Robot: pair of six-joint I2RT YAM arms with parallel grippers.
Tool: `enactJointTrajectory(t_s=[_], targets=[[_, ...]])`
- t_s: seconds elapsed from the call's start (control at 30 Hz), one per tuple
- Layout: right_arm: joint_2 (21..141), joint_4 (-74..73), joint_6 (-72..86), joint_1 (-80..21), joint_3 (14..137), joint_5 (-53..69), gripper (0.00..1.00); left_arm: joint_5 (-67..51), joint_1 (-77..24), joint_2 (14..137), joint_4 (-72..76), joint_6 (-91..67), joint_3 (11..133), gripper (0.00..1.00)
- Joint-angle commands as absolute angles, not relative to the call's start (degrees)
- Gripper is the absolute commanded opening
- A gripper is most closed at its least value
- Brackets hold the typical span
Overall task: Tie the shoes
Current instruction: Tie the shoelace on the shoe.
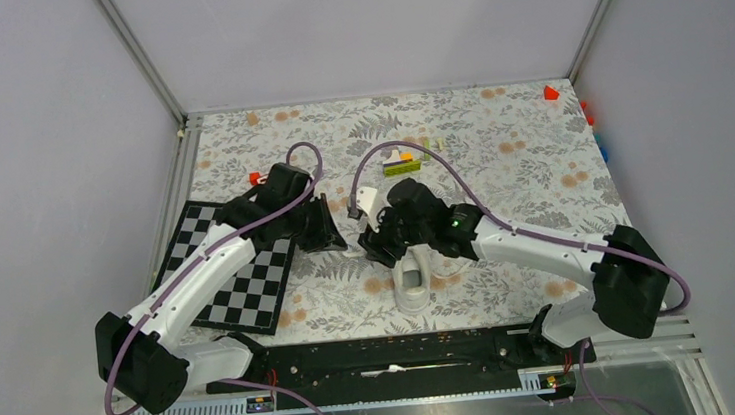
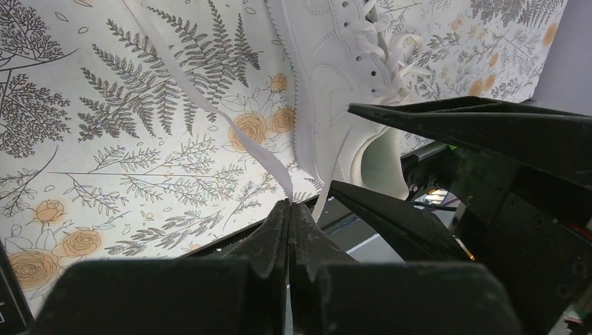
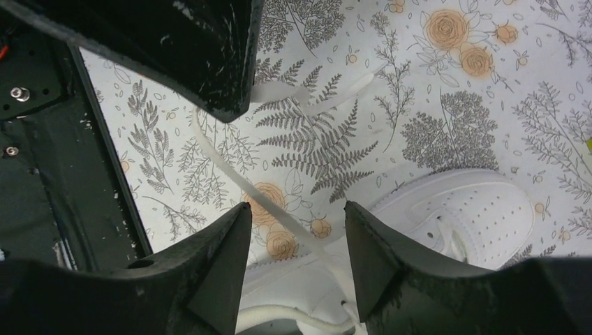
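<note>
Floral table cover (image 1: 520, 164) carries the white sneaker (image 1: 414, 286) near its front edge, between the two arms. Left gripper (image 2: 289, 206) is clamped tight on a white lace (image 2: 255, 146). Right gripper (image 3: 298, 223) stands partly open, holding nothing, straddling a loose lace strand.

L fingers (image 2: 274, 241) pinch lace (image 2: 246, 137) by sneaker (image 2: 335, 77).

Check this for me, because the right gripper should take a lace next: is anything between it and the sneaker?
Nothing visible. The right gripper hangs open over the sneaker, a lace crossing between its jaws. The left gripper, shut on a lace, sits aside.
</note>
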State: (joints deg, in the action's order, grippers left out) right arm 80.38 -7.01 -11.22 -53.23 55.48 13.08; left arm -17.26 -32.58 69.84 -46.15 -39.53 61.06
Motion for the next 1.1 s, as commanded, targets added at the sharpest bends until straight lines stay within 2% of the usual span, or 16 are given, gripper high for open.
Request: enactJointTrajectory(t_s=[0.0, 0.23, 0.27, 0.37, 0.47, 0.83, 0.97, 1.07], targets=[[82.8, -6.4, -14.2, -53.9, 59.5, 13.6, 0.58, -19.1, -31.9, 68.3, -43.6, -40.1, 62.0, 0.0], [84.6, -7.8, -14.7, -53.8, 60.6, 13.0, 0.45, -19.6, -31.4, 68.4, -43.3, -40.1, 62.0, 0.0], [84.6, -8.1, -14.7, -53.8, 60.6, 12.7, 0.45, -19.8, -31.3, 68.3, -43.3, -40.1, 62.0, 0.0], [84.6, -9.6, -15.3, -53.9, 60.2, 11.9, 0.55, -19.7, -31.0, 68.1, -43.4, -40.1, 61.9, 0.0], [83.9, -9.2, -15.8, -53.9, 58.5, 11.0, 0.54, -19.9, -30.7, 67.7, -43.4, -40.0, 61.7, 0.0], [84.3, -10.0, -15.2, -53.9, 59.2, 10.1, 0.18, -20.1, -30.5, 67.7, -43.3, -39.8, 61.1, 0.0], [81.8, -9.6, -14.0, -53.9, 58.4, 10.0, 0.13, -19.9, -30.4, 68.2, -43.3, -39.6, 60.7, 0.0], [79.3, -9.3, -13.8, -53.8, 57.2, 9.4, 0.05, -19.9, -30.3, 68.9, -42.6, -39.6, 60.1, 0.0]])
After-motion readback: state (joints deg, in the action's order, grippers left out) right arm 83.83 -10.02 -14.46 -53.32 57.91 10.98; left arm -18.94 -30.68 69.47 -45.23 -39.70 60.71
